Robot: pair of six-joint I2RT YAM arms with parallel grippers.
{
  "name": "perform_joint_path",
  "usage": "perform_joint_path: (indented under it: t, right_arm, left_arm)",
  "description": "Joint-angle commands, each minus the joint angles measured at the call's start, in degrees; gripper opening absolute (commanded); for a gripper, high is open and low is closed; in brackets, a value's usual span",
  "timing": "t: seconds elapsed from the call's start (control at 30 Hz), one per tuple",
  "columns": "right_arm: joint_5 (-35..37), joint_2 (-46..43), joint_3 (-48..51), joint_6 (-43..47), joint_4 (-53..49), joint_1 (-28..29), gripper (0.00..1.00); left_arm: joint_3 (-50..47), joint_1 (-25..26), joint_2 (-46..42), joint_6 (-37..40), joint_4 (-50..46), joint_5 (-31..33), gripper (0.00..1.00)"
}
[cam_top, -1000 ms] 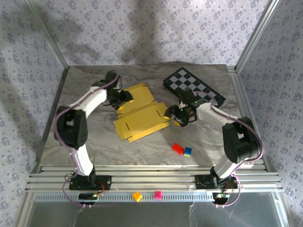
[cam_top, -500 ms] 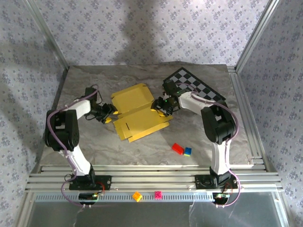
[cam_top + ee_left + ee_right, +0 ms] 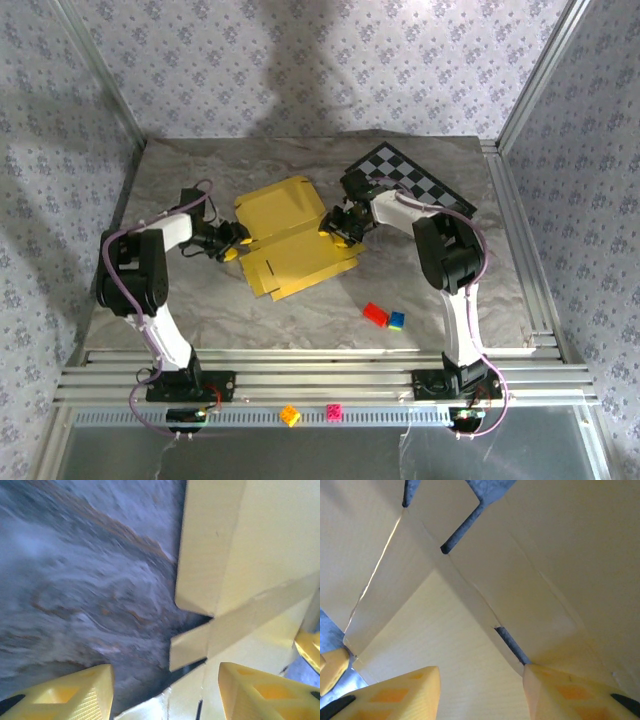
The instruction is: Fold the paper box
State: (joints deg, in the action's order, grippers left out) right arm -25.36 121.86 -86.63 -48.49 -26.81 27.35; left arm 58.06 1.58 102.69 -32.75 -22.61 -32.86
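Flanking the paper box point(image 3: 290, 235) left and right, left claw point(image 3: 229, 247) and right claw point(image 3: 337, 227) stand released. Its long axis runs near-to-far.

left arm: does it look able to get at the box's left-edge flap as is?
Probably yes. The left gripper sits at the left edge of the paper box, jaws open, with a flap straight ahead between its fingers. Only bare table lies beside it; nothing looks in the way.
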Motion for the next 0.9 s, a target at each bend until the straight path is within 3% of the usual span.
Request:
perform_joint_path:
  t: [0.0,0.33,0.5,0.7,0.87]
  right_arm:
    - [-0.2,2.1,-1.0,0.2,-3.4,-0.6,0.49]
    - [-0.6,2.5,-1.2,0.7,-4.2,-1.8,0.49]
    - [-1.4,2.7,-1.5,0.8,-4.4,-2.3,0.49]
    - [-1.7,2.7,-1.8,1.5,-5.3,-2.9,0.49]
    - [-2.1,3.4,-2.0,1.5,-5.3,-2.8,0.49]
  left_arm:
    - [-1.9,1.2,-1.9,-2.0,1.1,-6.8,0.57]
    - [-2.4,-1.1,-7.3,-3.2,-1.6,-9.6,0.56]
    - [-2.4,-1.2,-7.5,-6.5,0.3,-14.8,0.56]
    - [0.9,-1.7,-8.3,2.4,-17.7,-1.2,0.59]
    - [-0.1,-0.5,-5.4,2.7,-13.4,-0.8,0.62]
